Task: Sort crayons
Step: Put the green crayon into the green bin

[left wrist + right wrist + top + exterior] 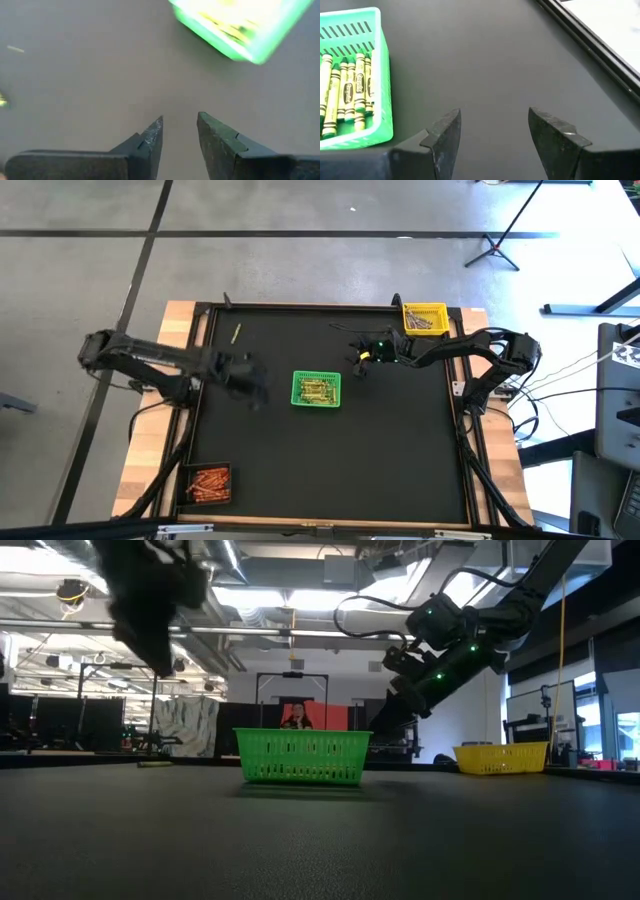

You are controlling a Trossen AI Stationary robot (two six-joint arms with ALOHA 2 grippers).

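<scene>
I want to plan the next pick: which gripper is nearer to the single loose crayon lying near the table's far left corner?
Left. The left gripper hovers a little inward of the loose crayon, beside the green mesh basket; the right gripper is beyond that basket, farther away.

Three small mesh baskets: one green plastic [316,390], one yellow [425,319], one black [207,483]. Loose yellow-green crayon [237,333]: one. Basket crayons uncountable.

- A basket [316,389] of crayons [317,390] sits mid-surface [380,460], between both arms.
- A second basket [425,318] sits at the far right corner.
- A third [207,483] sits at the near left corner.
- One loose crayon [237,333] lies far left.
</scene>
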